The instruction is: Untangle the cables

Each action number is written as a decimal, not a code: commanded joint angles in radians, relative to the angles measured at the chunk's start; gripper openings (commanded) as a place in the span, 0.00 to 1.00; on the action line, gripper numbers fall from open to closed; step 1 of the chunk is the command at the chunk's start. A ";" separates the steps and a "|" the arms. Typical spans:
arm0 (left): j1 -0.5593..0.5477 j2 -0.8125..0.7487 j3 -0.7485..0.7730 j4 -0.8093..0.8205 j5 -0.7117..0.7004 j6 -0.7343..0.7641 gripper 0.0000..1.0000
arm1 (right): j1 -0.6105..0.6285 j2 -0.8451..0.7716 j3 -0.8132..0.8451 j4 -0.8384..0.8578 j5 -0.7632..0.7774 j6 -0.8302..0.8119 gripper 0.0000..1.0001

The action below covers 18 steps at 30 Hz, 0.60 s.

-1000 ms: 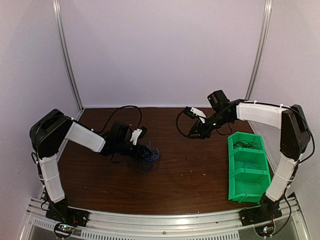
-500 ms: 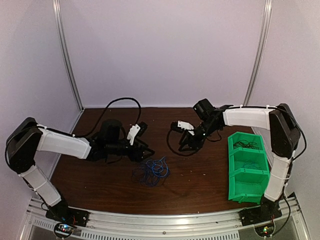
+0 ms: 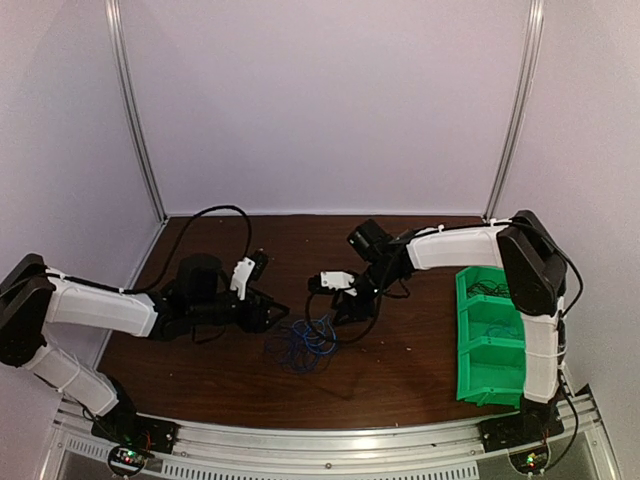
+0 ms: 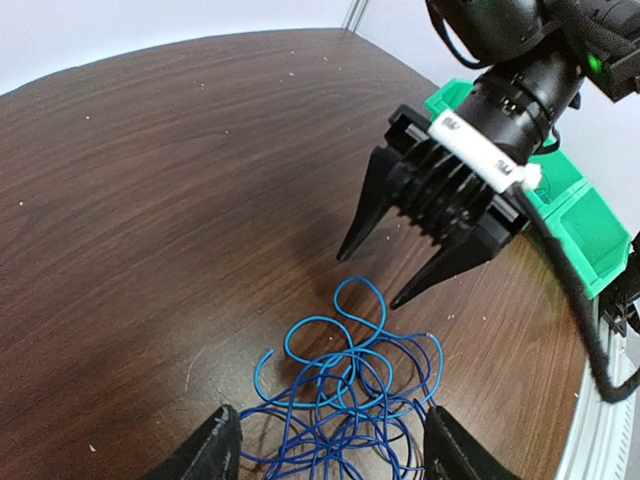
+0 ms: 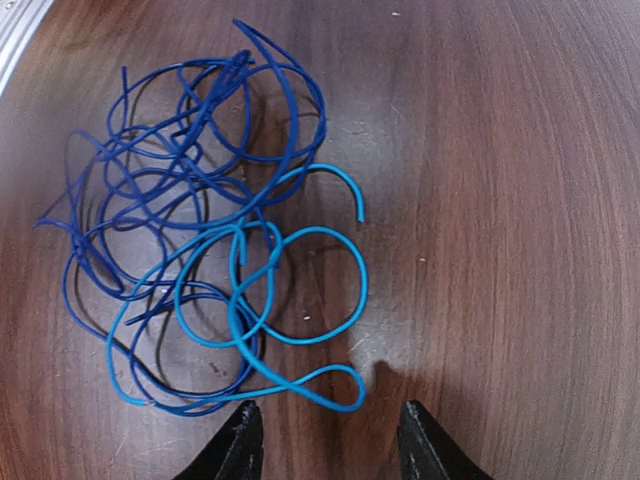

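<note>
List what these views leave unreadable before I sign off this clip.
- Top external: the cables are too small to tell single strands apart.
- Top external: the far compartment of the green bin holds thin dark lines, too small to identify.
- Left wrist: the bottom edge cuts off the tangle's near side between the fingers of the left gripper.
- Right wrist: dark strands among the blue may be black wire or shadow; unclear.
</note>
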 commanded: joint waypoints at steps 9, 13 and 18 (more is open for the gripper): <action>0.005 -0.054 0.005 0.032 -0.050 -0.026 0.62 | 0.014 0.069 0.095 0.028 -0.015 0.025 0.17; 0.005 -0.057 0.004 0.062 -0.070 -0.029 0.62 | 0.014 0.006 0.085 -0.031 -0.073 -0.006 0.00; -0.037 -0.049 -0.029 0.221 -0.041 0.036 0.62 | 0.015 -0.130 0.168 -0.147 -0.115 0.044 0.00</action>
